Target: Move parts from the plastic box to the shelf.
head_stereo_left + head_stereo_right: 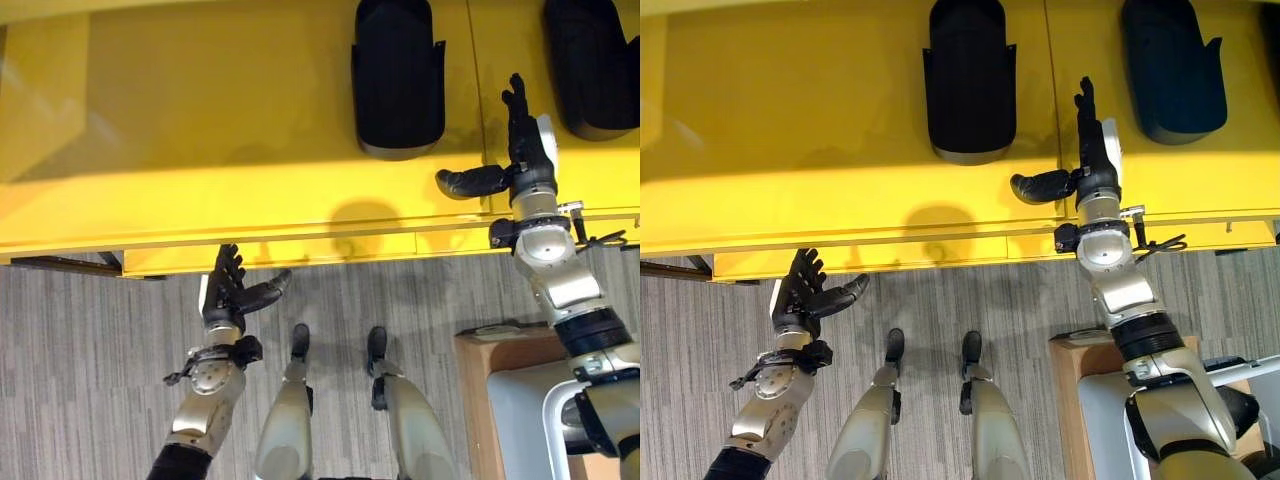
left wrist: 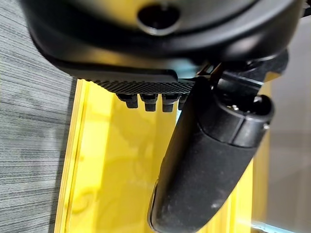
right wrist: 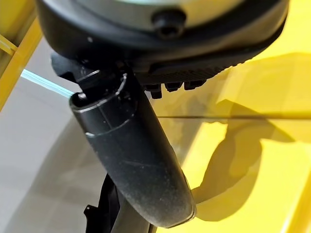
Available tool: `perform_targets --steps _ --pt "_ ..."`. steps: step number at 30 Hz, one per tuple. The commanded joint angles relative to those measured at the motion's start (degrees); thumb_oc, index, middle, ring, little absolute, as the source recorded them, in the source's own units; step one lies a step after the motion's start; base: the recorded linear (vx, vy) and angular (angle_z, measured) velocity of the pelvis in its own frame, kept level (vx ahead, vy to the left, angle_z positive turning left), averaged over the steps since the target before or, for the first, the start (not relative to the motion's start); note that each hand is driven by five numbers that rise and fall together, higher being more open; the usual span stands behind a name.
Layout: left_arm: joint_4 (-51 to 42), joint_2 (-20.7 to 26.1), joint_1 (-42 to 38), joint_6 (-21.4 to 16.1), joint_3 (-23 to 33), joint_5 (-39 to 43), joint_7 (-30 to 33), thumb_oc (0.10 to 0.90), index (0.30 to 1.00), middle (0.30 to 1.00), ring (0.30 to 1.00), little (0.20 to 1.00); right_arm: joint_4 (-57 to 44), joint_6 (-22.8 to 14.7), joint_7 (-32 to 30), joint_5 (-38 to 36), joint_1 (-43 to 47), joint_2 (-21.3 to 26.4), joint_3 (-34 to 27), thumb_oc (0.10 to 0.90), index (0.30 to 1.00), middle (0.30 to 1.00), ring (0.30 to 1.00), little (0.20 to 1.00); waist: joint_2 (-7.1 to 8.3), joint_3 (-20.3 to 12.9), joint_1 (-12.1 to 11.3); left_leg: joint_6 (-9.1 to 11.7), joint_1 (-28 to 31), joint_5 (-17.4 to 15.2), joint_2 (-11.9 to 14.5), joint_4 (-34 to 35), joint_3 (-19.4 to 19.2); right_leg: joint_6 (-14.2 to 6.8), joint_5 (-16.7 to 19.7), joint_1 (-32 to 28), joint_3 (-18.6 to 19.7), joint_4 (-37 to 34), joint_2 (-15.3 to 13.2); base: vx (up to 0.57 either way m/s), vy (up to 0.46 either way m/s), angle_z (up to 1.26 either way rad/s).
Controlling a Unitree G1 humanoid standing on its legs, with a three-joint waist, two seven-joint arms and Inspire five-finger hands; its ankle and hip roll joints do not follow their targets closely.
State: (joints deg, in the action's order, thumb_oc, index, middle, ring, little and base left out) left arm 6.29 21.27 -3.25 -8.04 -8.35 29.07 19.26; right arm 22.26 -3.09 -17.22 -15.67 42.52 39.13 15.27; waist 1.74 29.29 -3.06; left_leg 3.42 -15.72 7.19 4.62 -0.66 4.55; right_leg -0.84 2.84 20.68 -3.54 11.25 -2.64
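Three black moulded parts lie on the yellow shelf (image 1: 200,130): one near the middle (image 1: 398,80), two at the far right (image 1: 592,65). My right hand (image 1: 525,150) hovers over the shelf between them, open, fingers straight and thumb (image 3: 136,160) stretched toward the middle part, holding nothing. A corner of a black part (image 3: 104,213) shows past that thumb in the right wrist view. My left hand (image 1: 225,290) is open and empty at the shelf's front edge, thumb (image 2: 204,165) spread out. The pale plastic box (image 1: 520,420) sits low on the right, under my right arm.
A brown wooden stand (image 1: 475,370) borders the plastic box on its left. Grey striped carpet (image 1: 90,370) covers the floor in front of the shelf. The shelf's left half is bare yellow surface.
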Motion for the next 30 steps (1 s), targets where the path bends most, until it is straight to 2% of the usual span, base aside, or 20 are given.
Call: perform_targets --steps 1,7,11,16,19,23,30 --pt "-2.70 1.55 2.55 -5.39 1.78 0.09 -1.21 0.900 1.000 1.000 1.000 1.000 -5.57 -4.72 -2.13 2.47 -1.51 2.09 -2.96 0.900 1.000 1.000 1.000 1.000 2.93 -9.57 0.42 0.09 4.10 -3.70 2.87 1.14 1.76 -4.98 -1.79 -1.98 2.13 1.16 -4.44 0.00 0.000 0.00" --pt "-2.27 1.16 2.33 -4.73 1.93 -0.40 -1.57 0.900 1.000 1.000 1.000 1.000 -13.48 -6.59 -0.41 0.44 -7.78 0.00 -5.75 0.900 1.000 1.000 1.000 1.000 2.92 -10.49 1.31 0.17 4.93 -3.53 2.91 1.96 1.60 -5.19 -1.30 -2.90 2.35 -0.27 -4.41 0.00 0.000 0.00" --pt "-2.36 0.59 2.57 -3.96 2.11 -1.65 -2.57 0.900 1.000 1.000 1.000 1.000 -23.20 -10.17 3.95 -5.27 -20.28 -5.84 -10.31 0.900 1.000 1.000 1.000 1.000 2.62 -12.34 2.59 0.38 6.12 -2.75 2.81 4.01 1.11 -5.83 0.27 -5.23 2.04 -4.25 -4.90 0.02 0.040 -0.03" --pt "-1.46 0.84 2.50 -3.98 2.13 -2.53 -3.45 0.900 1.000 1.000 1.000 1.000 -26.83 -11.32 6.39 -9.53 -29.88 -10.89 -12.43 0.900 1.000 1.000 1.000 1.000 1.98 -14.55 3.88 0.35 7.42 -2.75 2.22 5.66 0.58 -6.72 2.70 -7.72 1.49 -8.68 -5.84 0.04 0.075 -0.07" --pt "-0.87 0.74 2.19 -3.96 2.16 -2.87 -3.23 0.900 1.000 1.000 1.000 1.000 -27.25 -11.45 6.78 -11.17 -32.04 -13.32 -12.31 0.900 1.000 1.000 1.000 1.000 1.85 -15.27 4.35 0.14 7.86 -3.10 1.89 5.66 0.25 -7.12 3.56 -8.42 1.74 -10.00 -6.18 0.02 0.084 -0.05" --pt "0.64 0.29 1.57 -4.14 2.14 -3.52 -3.09 0.900 1.000 1.000 1.000 1.000 -27.56 -11.45 7.44 -13.91 -34.37 -18.10 -9.50 0.900 1.000 1.000 1.000 1.000 1.81 -16.32 4.84 -1.24 9.73 -4.44 0.97 5.66 -1.31 -7.87 4.71 -9.54 3.42 -11.21 -7.02 0.02 0.109 -0.13" --pt "1.41 -0.18 2.53 -4.38 2.29 -3.99 -3.44 0.900 1.000 1.000 1.000 1.000 -27.28 -10.36 7.29 -11.46 -35.31 -18.95 -8.22 0.900 1.000 1.000 1.000 1.000 1.93 -17.76 4.83 -3.29 12.05 -6.61 -1.37 5.13 -2.90 -9.32 5.49 -10.49 6.07 -11.25 -8.65 0.03 0.116 -0.22"
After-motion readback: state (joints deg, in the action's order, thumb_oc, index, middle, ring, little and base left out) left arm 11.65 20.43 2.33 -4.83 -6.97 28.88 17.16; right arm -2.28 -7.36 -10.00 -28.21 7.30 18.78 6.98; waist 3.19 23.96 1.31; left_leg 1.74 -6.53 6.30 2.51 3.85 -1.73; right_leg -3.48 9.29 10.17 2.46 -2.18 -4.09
